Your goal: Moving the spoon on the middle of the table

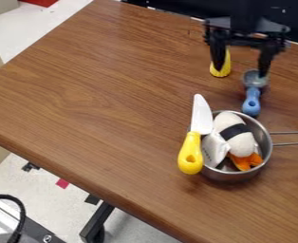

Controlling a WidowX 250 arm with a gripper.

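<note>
The gripper (241, 70) hangs open at the upper right of the camera view, its two fingers pointing down and spread apart. A spoon (252, 101) with a blue handle and a grey bowl lies on the wooden table (101, 90), its handle toward the pot. The right fingertip overlaps the spoon's bowl; whether they touch, I cannot tell. Nothing is held between the fingers.
A yellow object (220, 71) is partly behind the left finger. Below the spoon stands a metal pot (226, 176) holding a toy sushi piece (242, 142) and an orange item (246, 162), its handle pointing right. A yellow-handled knife (190, 154) lies against its left side.
</note>
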